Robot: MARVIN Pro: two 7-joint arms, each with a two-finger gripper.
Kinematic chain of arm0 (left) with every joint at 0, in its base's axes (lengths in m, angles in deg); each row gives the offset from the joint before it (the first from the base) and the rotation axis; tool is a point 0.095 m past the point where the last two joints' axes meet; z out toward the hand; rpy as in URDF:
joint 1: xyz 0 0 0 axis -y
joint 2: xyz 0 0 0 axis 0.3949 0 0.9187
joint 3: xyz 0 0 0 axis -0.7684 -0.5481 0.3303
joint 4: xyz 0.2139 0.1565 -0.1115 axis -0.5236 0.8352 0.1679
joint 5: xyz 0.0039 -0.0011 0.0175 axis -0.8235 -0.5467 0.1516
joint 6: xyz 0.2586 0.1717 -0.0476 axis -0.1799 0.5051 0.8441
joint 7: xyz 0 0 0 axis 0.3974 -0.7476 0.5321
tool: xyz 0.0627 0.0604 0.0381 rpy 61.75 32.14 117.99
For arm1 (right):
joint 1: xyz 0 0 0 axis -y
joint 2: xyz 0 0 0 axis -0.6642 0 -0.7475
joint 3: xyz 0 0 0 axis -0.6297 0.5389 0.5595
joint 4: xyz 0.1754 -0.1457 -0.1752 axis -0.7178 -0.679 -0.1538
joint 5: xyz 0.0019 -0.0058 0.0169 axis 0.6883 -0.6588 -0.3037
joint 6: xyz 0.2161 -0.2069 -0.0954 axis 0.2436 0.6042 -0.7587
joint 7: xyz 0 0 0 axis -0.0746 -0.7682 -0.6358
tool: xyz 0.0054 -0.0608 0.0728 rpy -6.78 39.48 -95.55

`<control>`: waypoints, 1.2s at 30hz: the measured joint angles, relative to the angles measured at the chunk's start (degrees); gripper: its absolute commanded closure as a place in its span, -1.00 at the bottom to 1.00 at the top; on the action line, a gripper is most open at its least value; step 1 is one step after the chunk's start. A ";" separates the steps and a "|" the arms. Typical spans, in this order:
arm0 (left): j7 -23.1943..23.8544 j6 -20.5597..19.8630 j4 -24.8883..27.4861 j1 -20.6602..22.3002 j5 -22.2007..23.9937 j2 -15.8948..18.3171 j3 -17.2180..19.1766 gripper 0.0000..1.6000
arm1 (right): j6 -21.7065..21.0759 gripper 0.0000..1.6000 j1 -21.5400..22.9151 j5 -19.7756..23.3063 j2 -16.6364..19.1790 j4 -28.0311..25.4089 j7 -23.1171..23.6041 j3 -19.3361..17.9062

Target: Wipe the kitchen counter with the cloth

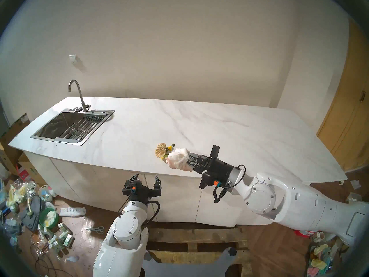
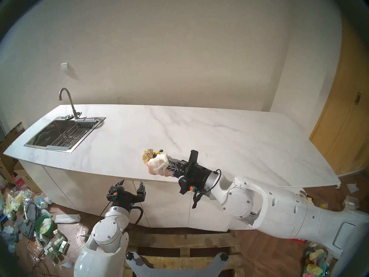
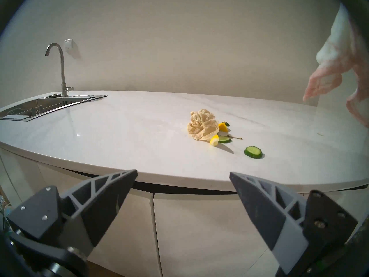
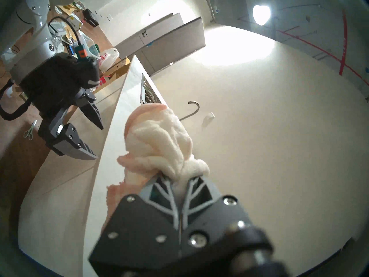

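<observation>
The white marble-look kitchen counter (image 1: 219, 120) runs across the head view, with a steel sink (image 1: 60, 140) at its left end. My right gripper (image 1: 186, 159) is shut on the bunched white cloth with pink edging (image 1: 177, 157), seen close in the right wrist view (image 4: 159, 138). It holds the cloth near the counter's front edge, just right of a tan paper wad (image 1: 160, 149). In the left wrist view the cloth (image 3: 335, 70) hangs above the counter top. My left gripper (image 1: 146, 177) is open and empty, below the counter edge in front of the white cabinet fronts.
Food scraps lie beside the paper wad (image 3: 201, 124): cucumber slices (image 3: 253, 152) and yellow pieces (image 3: 214, 140). A faucet (image 1: 76, 92) stands behind the sink. Litter covers the floor at the left (image 1: 30, 206). A wooden pallet (image 1: 189, 236) lies below me.
</observation>
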 measured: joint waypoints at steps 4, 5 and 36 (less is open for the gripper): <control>0.02 -0.01 0.19 -0.09 0.00 0.03 -0.03 -1.00 | -4.32 1.00 -0.97 -0.51 -1.22 -0.66 -1.00 -0.14; 0.02 -0.01 0.22 -0.10 0.02 0.04 -0.03 -1.00 | -5.67 1.00 -1.15 -0.69 -1.56 -0.94 -1.19 -0.12; 0.02 -0.01 0.56 -0.37 0.42 0.47 -0.20 -1.00 | -17.98 1.00 0.64 -3.32 -14.88 10.10 -1.26 2.40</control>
